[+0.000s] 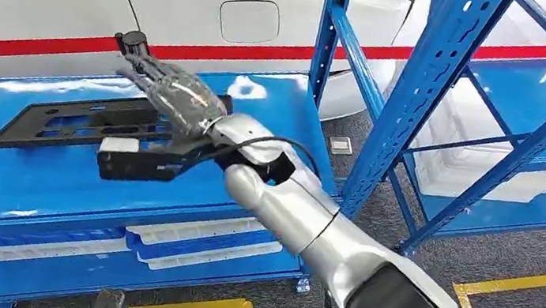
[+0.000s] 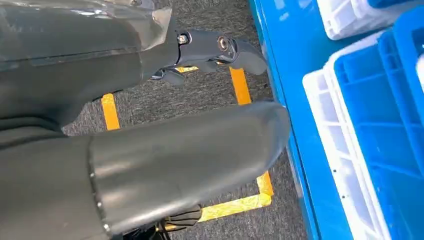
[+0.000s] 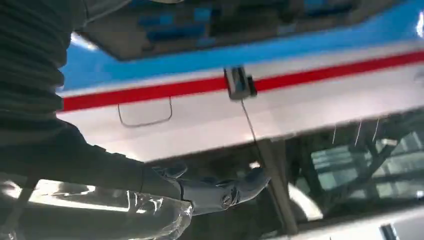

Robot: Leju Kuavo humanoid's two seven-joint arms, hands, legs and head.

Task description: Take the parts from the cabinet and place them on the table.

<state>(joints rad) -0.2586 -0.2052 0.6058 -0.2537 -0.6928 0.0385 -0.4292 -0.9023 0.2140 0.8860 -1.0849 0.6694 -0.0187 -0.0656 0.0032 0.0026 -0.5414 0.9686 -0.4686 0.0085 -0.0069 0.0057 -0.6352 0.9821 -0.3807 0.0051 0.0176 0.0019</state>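
A long flat black part (image 1: 70, 124) with cut-outs lies on the glossy blue table (image 1: 12, 175); it appears blurred in the right wrist view as the black part (image 3: 215, 22). My right hand (image 1: 172, 93), wrapped in clear plastic, reaches over the part's right end with its fingers stretched toward the table's far edge and nothing in them. Its fingers (image 3: 225, 190) stand apart from the part. My left hand (image 2: 210, 47) hangs beside the table over the floor, fingers loose and holding nothing.
A white car body with a red stripe (image 1: 44, 52) runs behind the table. A blue steel rack (image 1: 422, 86) stands at the right. White and blue bins (image 1: 195, 239) sit under the table. Yellow tape (image 1: 523, 284) marks the grey floor. A small dark fitting (image 1: 135, 40) stands at the table's far edge.
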